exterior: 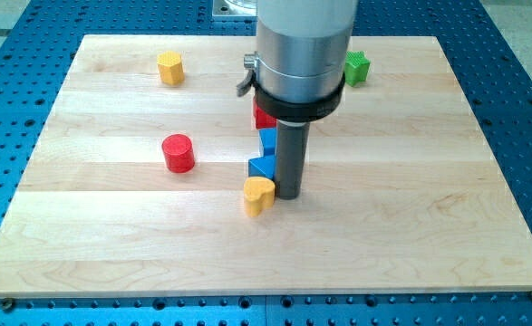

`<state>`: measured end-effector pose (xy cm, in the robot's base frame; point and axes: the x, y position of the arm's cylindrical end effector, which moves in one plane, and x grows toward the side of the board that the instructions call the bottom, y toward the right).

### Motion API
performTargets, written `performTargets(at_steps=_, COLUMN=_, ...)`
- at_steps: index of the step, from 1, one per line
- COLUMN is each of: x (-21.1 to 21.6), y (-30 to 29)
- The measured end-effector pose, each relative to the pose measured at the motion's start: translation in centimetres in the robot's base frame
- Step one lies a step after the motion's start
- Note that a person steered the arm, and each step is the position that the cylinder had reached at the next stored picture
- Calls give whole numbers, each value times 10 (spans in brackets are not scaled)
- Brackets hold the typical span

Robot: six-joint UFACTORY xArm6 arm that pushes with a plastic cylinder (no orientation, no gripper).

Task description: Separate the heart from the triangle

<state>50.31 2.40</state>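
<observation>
A yellow heart (258, 195) lies near the board's middle, touching the lower edge of a blue triangle (262, 167). My tip (288, 196) stands on the board just to the right of the heart, close against it and the triangle. A second blue block (267, 139) sits right above the triangle, and a red block (264, 118) above that is partly hidden by the arm.
A red cylinder (178, 153) stands to the left of the middle. A yellow hexagon block (170, 68) is at the top left. A green star block (357, 68) is at the top right, beside the arm. The wooden board (429, 226) rests on a blue perforated table.
</observation>
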Motion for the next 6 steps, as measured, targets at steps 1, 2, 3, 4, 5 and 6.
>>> performTargets(at_steps=1, x=-1, y=-13)
performTargets(at_steps=2, x=1, y=-14)
performTargets(at_steps=3, x=83, y=-12)
performTargets(at_steps=4, x=75, y=-130)
performTargets(at_steps=5, x=49, y=-127)
performTargets(at_steps=6, x=46, y=-69)
